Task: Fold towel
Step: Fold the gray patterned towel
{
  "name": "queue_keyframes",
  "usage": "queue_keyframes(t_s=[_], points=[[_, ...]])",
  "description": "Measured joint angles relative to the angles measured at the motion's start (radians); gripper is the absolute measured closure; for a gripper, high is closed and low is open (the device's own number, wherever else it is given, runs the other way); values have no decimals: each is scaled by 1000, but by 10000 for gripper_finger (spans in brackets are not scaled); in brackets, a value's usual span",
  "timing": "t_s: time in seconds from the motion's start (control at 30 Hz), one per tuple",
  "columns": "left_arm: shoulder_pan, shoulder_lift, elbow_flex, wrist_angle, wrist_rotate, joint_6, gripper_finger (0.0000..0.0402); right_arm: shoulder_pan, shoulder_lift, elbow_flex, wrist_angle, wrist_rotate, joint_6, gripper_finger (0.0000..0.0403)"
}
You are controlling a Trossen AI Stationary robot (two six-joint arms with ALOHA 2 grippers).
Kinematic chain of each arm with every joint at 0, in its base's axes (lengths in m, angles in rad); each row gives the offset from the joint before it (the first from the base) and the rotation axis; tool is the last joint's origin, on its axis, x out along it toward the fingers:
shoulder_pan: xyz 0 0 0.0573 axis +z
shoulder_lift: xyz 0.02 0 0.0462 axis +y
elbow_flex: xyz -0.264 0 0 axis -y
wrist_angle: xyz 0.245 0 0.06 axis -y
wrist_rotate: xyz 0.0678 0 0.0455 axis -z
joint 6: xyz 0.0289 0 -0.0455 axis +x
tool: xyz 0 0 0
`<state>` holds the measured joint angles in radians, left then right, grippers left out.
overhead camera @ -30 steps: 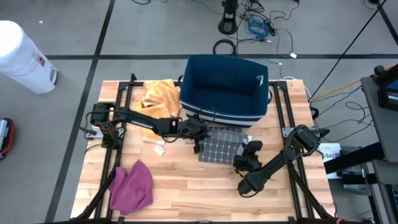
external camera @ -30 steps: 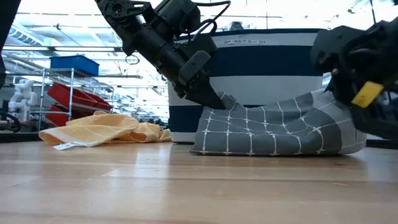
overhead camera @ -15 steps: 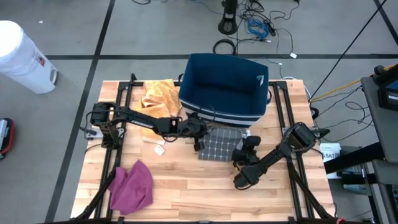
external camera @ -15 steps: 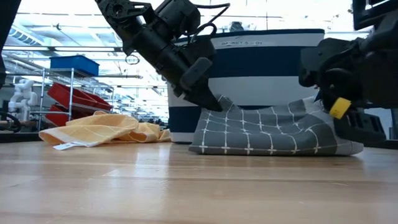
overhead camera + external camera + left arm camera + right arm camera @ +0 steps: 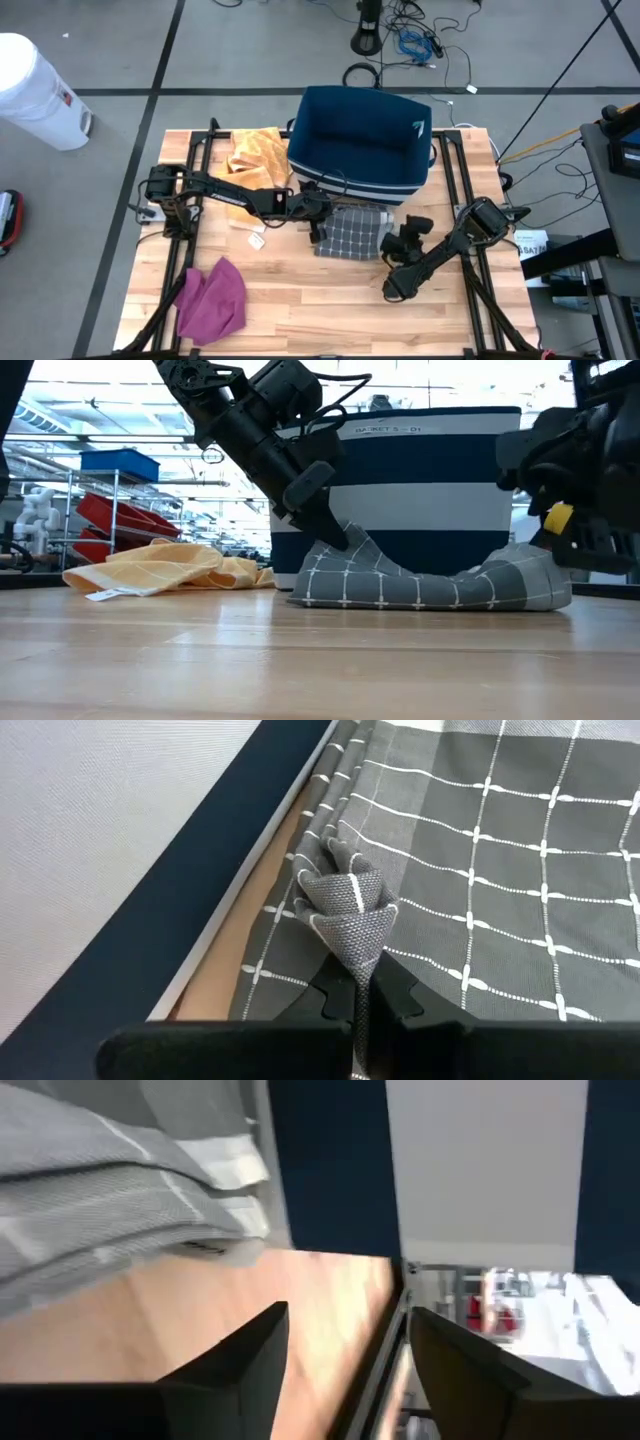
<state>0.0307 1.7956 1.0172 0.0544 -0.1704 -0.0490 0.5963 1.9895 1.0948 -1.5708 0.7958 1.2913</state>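
High view looks straight down on whole bench point(image 5: 300, 290). Low view sits at bench height, level, facing the room. Left wrist view is close on the towel point(image 5: 480, 870); right wrist view close beside it. All share towel and basket point(image 5: 360, 140).

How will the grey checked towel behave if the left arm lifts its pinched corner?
Probably floppy: the grey towel sags flat between its ends and bunches into folds where the left gripper pinches it. Likely light, since thin fingers hold the corner up. It may drag and unfold rather than lift whole; the right gripper stands open beside it, holding nothing.
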Motion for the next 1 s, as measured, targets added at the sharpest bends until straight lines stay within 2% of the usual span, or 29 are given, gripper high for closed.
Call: queue_keyframes(t_s=[0.2, 0.3, 0.53, 0.63, 0.9, 1.0], points=[[0, 0, 0, 1, -2, -2, 400, 58, -30, 57, 46, 2, 11, 207], [0, 0, 0, 1, -2, -2, 389, 92, -57, 86, 167, 52, -36, 215], [0, 0, 0, 1, -2, 2, 332, 102, -77, 93, 658, 93, -391, 227], [-1, 0, 0, -1, -2, 5, 301, 86, -77, 89, 788, 94, -498, 231], [-1, 0, 0, -39, -7, 29, 228, 23, -77, 26, 815, 111, -459, 247], [-1, 0, 0, -53, -18, 32, 210, 8, -77, -22, 850, 66, -435, 253]])
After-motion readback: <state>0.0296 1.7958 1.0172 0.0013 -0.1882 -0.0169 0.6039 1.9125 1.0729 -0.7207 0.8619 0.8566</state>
